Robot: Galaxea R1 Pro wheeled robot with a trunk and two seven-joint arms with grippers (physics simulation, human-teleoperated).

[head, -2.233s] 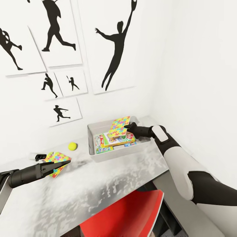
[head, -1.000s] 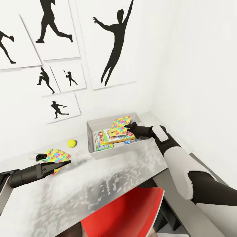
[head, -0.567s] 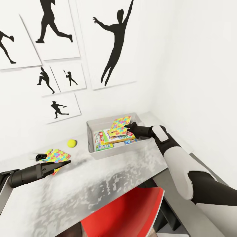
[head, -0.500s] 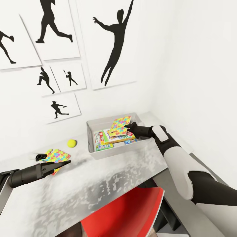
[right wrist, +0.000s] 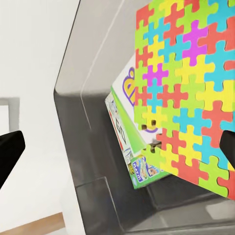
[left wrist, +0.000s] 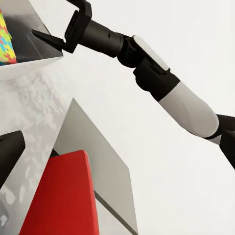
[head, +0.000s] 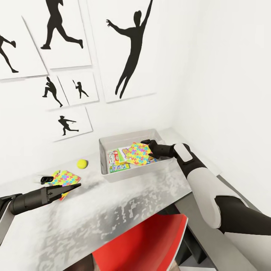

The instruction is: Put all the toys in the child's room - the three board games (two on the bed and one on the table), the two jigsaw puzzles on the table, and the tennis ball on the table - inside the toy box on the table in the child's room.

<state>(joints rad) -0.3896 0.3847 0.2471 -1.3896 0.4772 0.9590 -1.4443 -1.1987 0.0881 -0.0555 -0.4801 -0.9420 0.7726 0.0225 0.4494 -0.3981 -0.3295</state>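
Pale grey toy box [head: 129,136]: stands on the surface [head: 113,210] near the wall corner; open-topped, sloped sides; the right wrist view shows its inner wall [right wrist: 88,73].
Jigsaw puzzle in box [head: 138,153]: lies inside the toy box, slightly tilted, on top of the printed boxes; the right wrist view shows it [right wrist: 186,98] covering part of a game box.
Board games [head: 116,162]: flat printed boxes on the toy box floor, partly covered by the puzzle; a white-green edge shows in the right wrist view [right wrist: 125,105]; how many there are cannot be told.
Right end effector [head: 146,144]: over the toy box's right part, just beside the puzzle's edge; fingers [right wrist: 10,156] spread wide at both borders of the right wrist view, gripping nothing.
Second jigsaw puzzle [head: 66,177]: flat on the surface, well apart from the toy box.
Tennis ball [head: 82,163]: on the surface, between the second jigsaw puzzle and the toy box; touches neither.
Left end effector [head: 76,186]: held low over the surface, tip near the second jigsaw puzzle; spread or pressed together cannot be told.
Red chair [head: 150,241]: under the near edge of the surface.
Wall pictures [head: 131,49]: black sports silhouettes on the white wall.
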